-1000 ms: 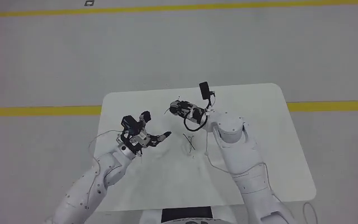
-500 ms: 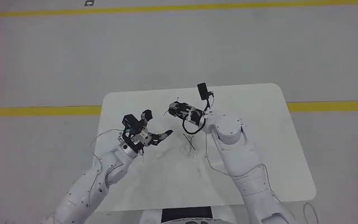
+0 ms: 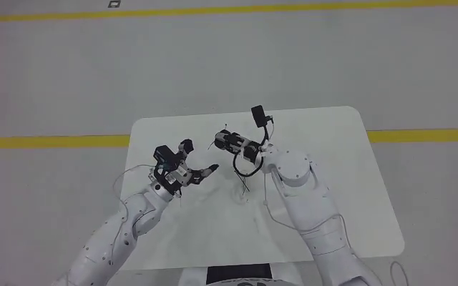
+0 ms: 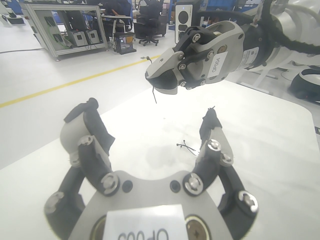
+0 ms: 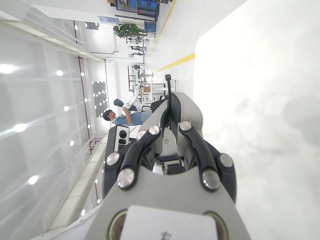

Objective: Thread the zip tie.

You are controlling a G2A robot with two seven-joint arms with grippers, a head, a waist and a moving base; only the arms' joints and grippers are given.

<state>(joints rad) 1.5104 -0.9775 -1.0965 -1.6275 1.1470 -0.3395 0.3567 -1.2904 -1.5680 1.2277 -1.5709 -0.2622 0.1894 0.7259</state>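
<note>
White table (image 3: 329,143) lay below. Over it the right hand (image 3: 220,137) pinched the zip tie (image 5: 170,88) tight, likely so the wide-open, empty left hand (image 4: 150,108) could catch its tail.

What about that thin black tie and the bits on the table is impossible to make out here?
- The zip tie: middle hidden inside the shut right gripper, left wrist view; just the ends stick out.
- The loose ties on the table: partly covered by a finger of the open left gripper, left wrist view; number unclear.
- The zip tie's shape: too thin to trace in the top view.
</note>
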